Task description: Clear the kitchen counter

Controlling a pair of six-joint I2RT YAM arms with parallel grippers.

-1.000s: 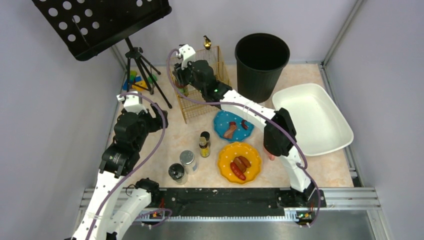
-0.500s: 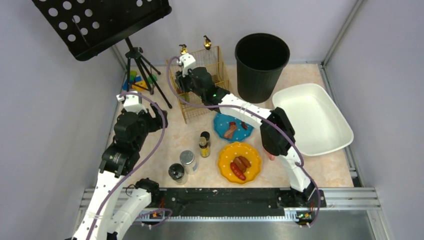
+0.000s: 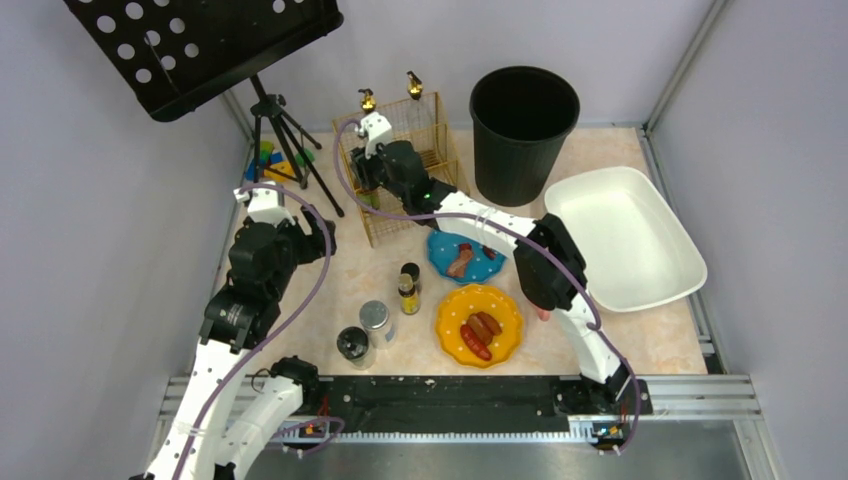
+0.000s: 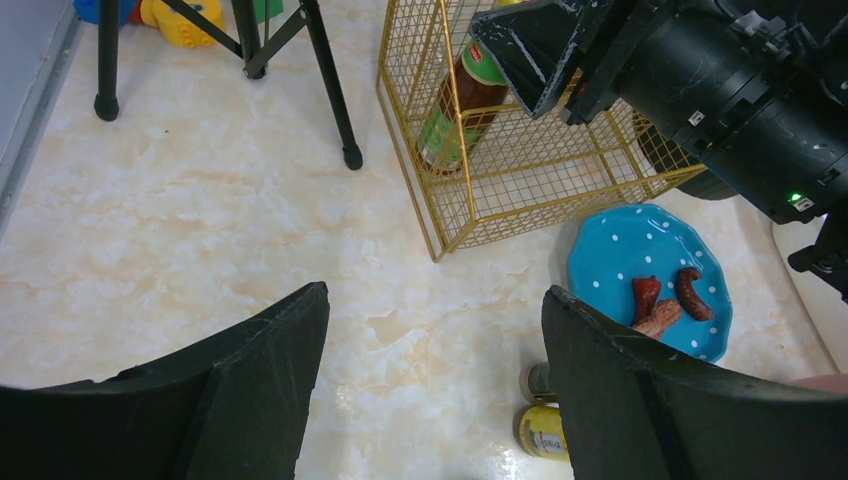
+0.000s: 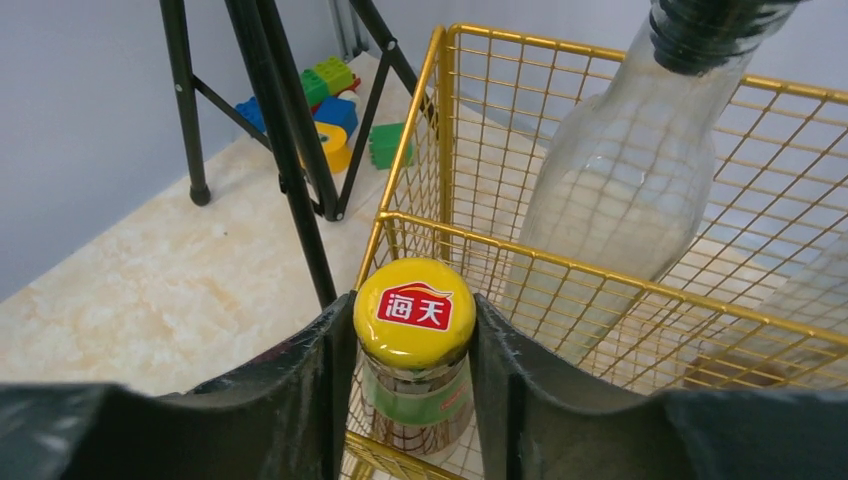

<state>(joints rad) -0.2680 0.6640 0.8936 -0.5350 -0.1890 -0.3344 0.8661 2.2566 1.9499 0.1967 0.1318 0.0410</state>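
The beige marbled kitchen counter [image 3: 330,285] carries a gold wire basket [image 3: 388,232]. My right gripper [image 5: 414,325] is opening around the yellow cap of a brown sauce bottle [image 5: 414,300] with a green label. The bottle stands upright inside the basket's near left corner [image 5: 400,215]. From the left wrist view the bottle [image 4: 450,110] shows behind the wire under the right gripper. My left gripper [image 4: 435,310] is open and empty above bare counter in front of the basket [image 4: 520,190].
A clear glass bottle [image 5: 610,190] stands in the basket. On the counter are a blue plate [image 3: 440,250] and a yellow plate [image 3: 455,305] with sausages, two small bottles [image 3: 408,290], two jars [image 3: 376,322], a black bin [image 3: 523,130], a white tub [image 3: 625,235], and a tripod [image 3: 285,140] with toy blocks [image 3: 270,160].
My right gripper has moved down over the basket with the bottle. The left arm has not moved.
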